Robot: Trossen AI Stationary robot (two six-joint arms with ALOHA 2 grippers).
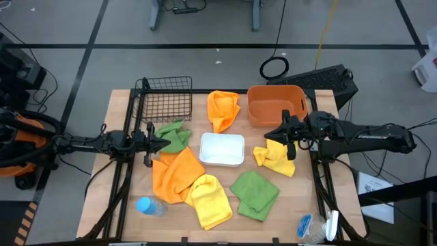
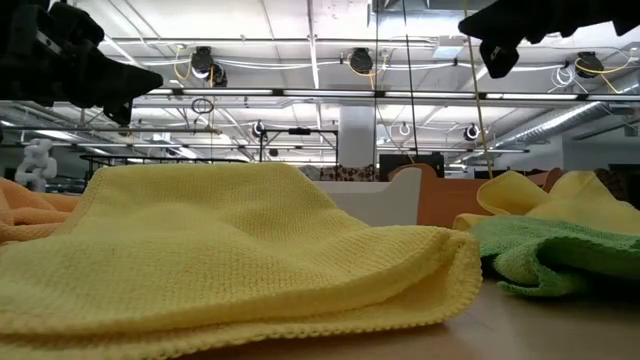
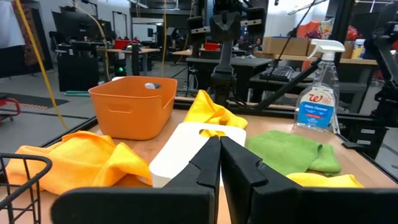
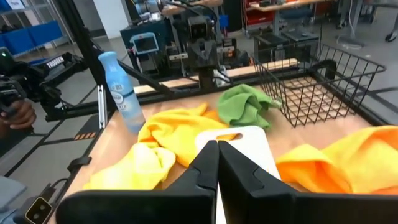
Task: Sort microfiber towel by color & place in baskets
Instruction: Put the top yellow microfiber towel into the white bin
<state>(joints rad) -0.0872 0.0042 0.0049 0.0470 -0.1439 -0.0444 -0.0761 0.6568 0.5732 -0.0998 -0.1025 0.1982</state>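
Observation:
Six towels lie on the table: an orange one between the baskets, a green one below the black wire basket, a large orange one, two yellow ones and a second green one. The orange tub and the white tray hold no towel. My left gripper hangs shut above the green towel's edge. My right gripper hangs shut above the yellow towel beside the tub. The low view shows both raised well above the cloths.
A blue plastic bottle lies near the table's near left corner, and a spray bottle lies near the near right corner. A person's hand shows beyond the table in the right wrist view. Bare wood shows along the near edge.

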